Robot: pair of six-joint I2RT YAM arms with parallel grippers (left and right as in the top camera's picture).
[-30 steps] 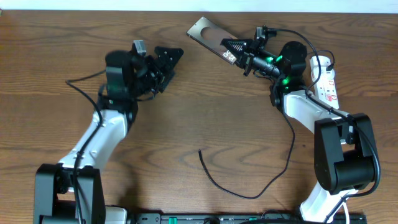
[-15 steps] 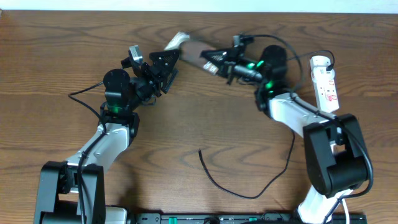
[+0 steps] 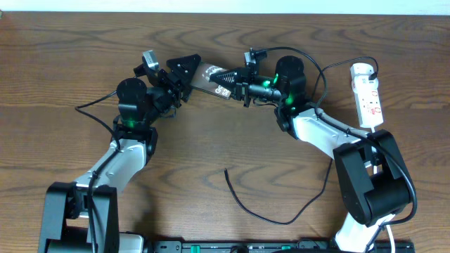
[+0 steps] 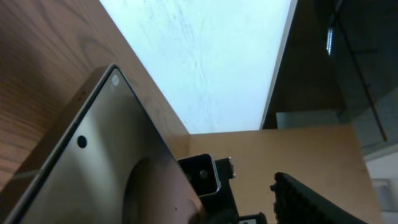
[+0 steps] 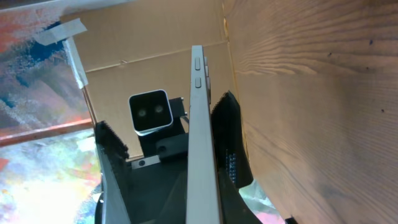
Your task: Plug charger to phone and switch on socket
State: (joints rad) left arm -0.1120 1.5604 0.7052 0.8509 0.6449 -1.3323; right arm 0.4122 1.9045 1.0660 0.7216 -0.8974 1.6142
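Note:
The phone (image 3: 206,73) hangs above the table at the back centre, with my right gripper (image 3: 228,76) shut on its right end. In the right wrist view the phone (image 5: 199,137) shows edge-on, with dark serrated fingers on both sides of it. My left gripper (image 3: 184,70) is open at the phone's left end. In its wrist view the phone's back (image 4: 93,162) fills the left, and one finger (image 4: 311,202) stands apart from it. The charger (image 3: 242,204) lies loose on the front of the table, its plug tip (image 3: 226,170) free. The socket (image 3: 370,91) lies at the right.
The socket's black cord curls at its far end near the table's back edge (image 3: 211,14). A black cable (image 3: 91,95) loops along the left arm. The arm bases stand at the front corners.
My right gripper has carried the phone left from the back of the table to the left gripper. The left gripper has stayed almost in place, and its jaws have narrowed a little.

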